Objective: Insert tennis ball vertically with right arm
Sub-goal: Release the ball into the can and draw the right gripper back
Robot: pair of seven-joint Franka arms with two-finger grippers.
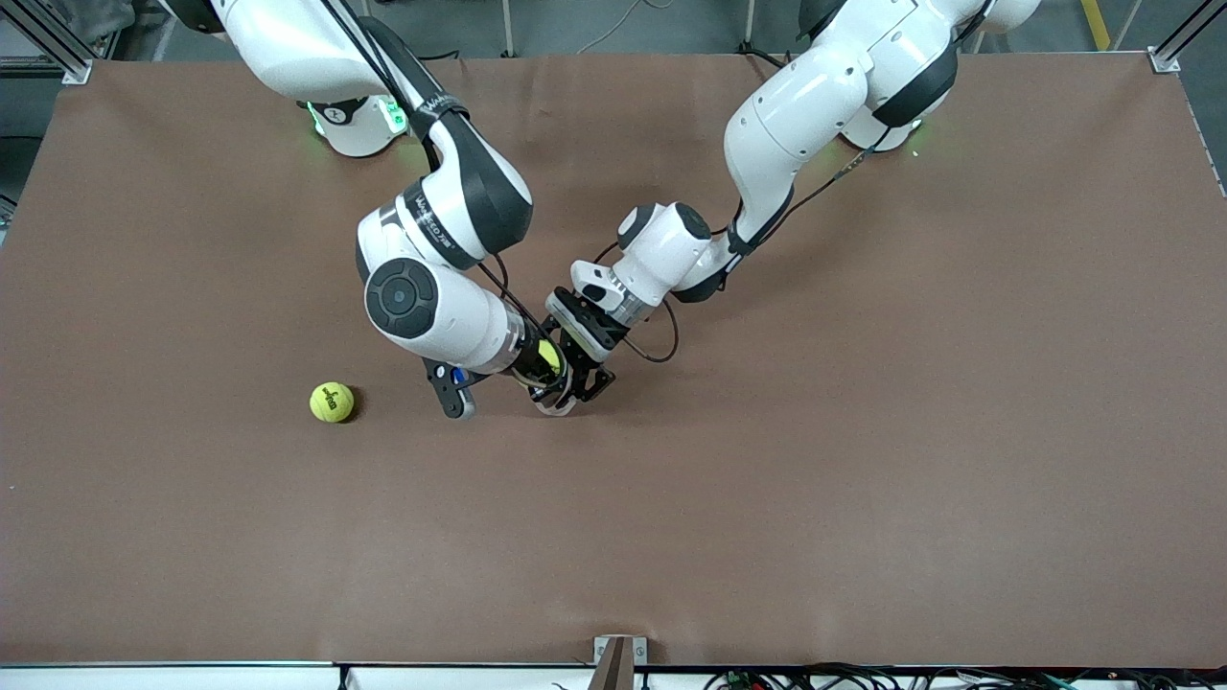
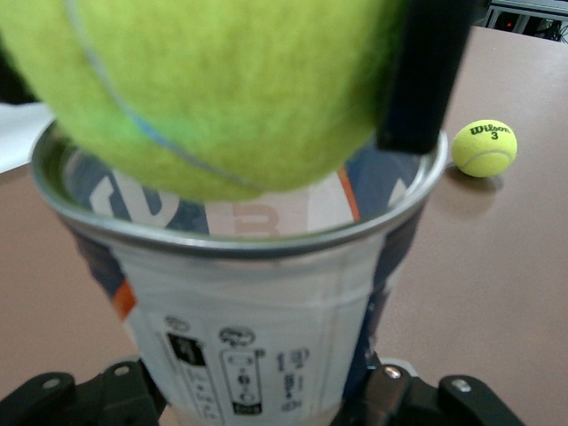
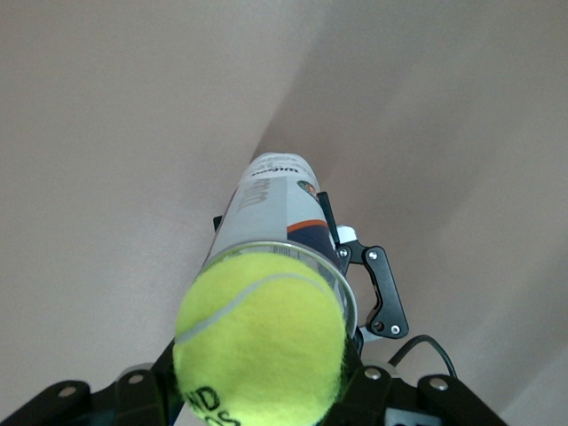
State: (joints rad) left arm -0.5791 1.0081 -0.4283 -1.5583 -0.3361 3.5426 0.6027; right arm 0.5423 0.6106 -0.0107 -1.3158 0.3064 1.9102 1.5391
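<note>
Two tennis balls are showing: a loose tennis ball is lying on the brown desk toward the right arm's end, while the right pincer is clenching a held ball at the mouth of the can, which the left pincer is grasping.

Free room: bare table along the front camera's edge and toward the left arm's end.

Obstacles:
- Can, upright at mid-table; its open mouth is blocked by a ball sitting at the rim.
- Right gripper and left gripper, crowded around the can.
- Loose ball, alone toward the right arm's end, well apart.
</note>
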